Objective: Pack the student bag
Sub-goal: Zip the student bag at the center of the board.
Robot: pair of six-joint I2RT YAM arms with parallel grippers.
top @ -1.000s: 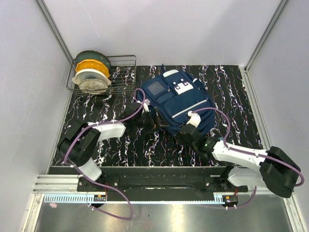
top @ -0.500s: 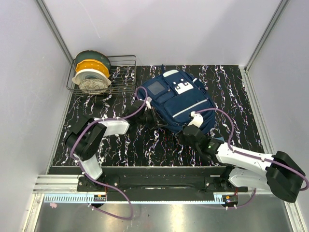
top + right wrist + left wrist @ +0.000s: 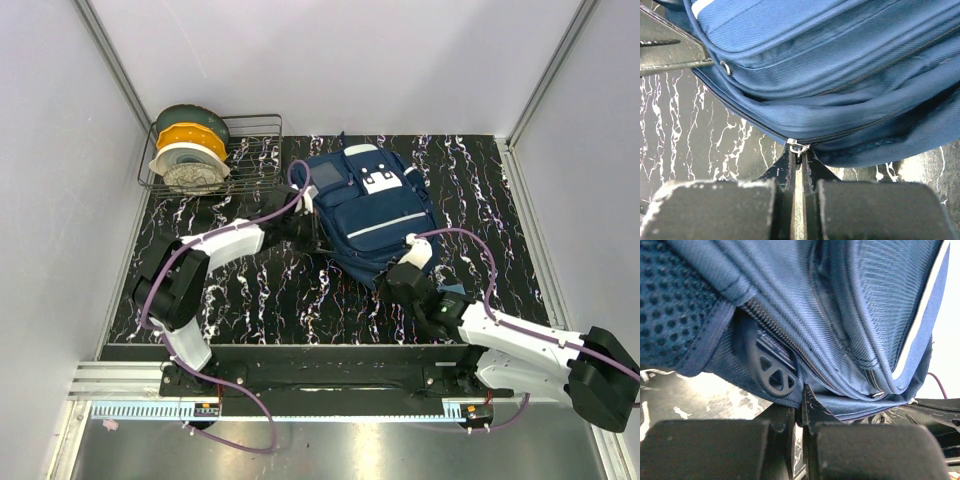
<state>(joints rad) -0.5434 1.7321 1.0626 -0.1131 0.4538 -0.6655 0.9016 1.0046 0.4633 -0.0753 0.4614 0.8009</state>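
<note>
**Two pinches, one zip: pull along the track**

From above, the large navy blue fabric student bag (image 3: 375, 205) lies flat on the table, toward twelve o'clock. The left gripper (image 3: 306, 222) is at the bag's nine o'clock edge and the right gripper (image 3: 398, 272) at its six o'clock corner.

Left wrist view: the jaws are closed on the bag's seam, beside a black plastic tab (image 3: 774, 375).

Right wrist view: the jaws are pinched on the small metal zip pull (image 3: 798, 147).

I'd anchor with the left and draw the right along the track.

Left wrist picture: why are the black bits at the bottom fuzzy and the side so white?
Left wrist view: left claw is too close to focus, student bag weave is sharp, bright background washes out the right edge. Right wrist view: right claw fuzzy too.
</note>
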